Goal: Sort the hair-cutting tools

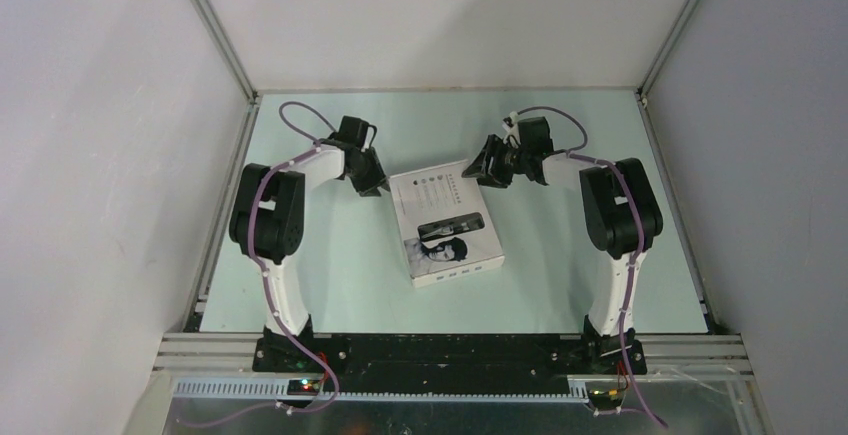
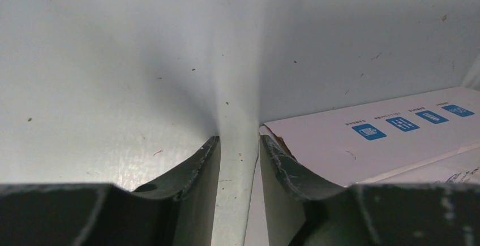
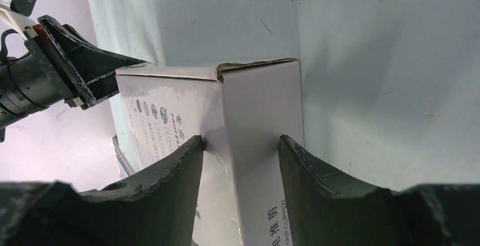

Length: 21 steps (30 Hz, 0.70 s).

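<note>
1. You have the white box [image 1: 447, 217] lying flat on the table [image 1: 330, 265], midway between the two arms. Its printed face is up and it sits slightly askew to the table edges.
2. Hair-cutting tools: none show in any view. You see only the box, with its end flap closed in the right wrist view.
3. Left gripper [image 1: 375, 185]: it is low at the box's far left corner. In your left wrist view the gripper [image 2: 239, 139] has its jaws a narrow gap apart, with table and a strip of the box's side between them. It holds nothing. The box [image 2: 373, 144] corner lies just beside the right-hand finger; you cannot tell if they touch.
4. Right gripper [image 1: 488, 169]: it is at the box's far right corner. In your right wrist view the gripper [image 3: 240, 139] stands partly open, and the fingers straddle the upright edge of the box [image 3: 257, 104]. One finger is over the printed face, the other over the long side face. No clamp is visible and contact is unclear.
5. The same view shows the left gripper [image 3: 127, 76] at the box's opposite far corner
</note>
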Motion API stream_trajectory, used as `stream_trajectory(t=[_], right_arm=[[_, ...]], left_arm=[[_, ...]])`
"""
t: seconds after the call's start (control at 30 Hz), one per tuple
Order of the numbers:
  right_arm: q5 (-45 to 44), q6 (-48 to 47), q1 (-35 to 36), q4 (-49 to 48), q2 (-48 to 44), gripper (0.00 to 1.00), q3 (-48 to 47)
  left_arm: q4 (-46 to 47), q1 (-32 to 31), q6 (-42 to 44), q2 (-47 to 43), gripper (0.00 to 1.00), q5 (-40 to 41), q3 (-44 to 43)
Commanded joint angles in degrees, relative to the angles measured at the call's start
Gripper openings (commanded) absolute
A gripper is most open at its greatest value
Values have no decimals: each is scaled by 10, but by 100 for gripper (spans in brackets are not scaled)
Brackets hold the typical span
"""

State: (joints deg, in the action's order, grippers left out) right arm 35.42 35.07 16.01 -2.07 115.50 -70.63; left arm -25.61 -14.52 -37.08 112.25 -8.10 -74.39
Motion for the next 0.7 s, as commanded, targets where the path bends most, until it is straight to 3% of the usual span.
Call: stream_trajectory(t=[0.0, 0.3, 0.67], right_arm=[[14, 1, 7, 0, -7, 55, -15], [-27, -53, -22, 89, -89, 58, 24], [-32, -63, -15, 88, -189, 59, 158]], left_arm=[[64, -24, -10, -17, 42, -60, -6], [-6, -21, 14, -105, 52, 25, 62], [0, -70, 13, -190, 52, -38, 225]])
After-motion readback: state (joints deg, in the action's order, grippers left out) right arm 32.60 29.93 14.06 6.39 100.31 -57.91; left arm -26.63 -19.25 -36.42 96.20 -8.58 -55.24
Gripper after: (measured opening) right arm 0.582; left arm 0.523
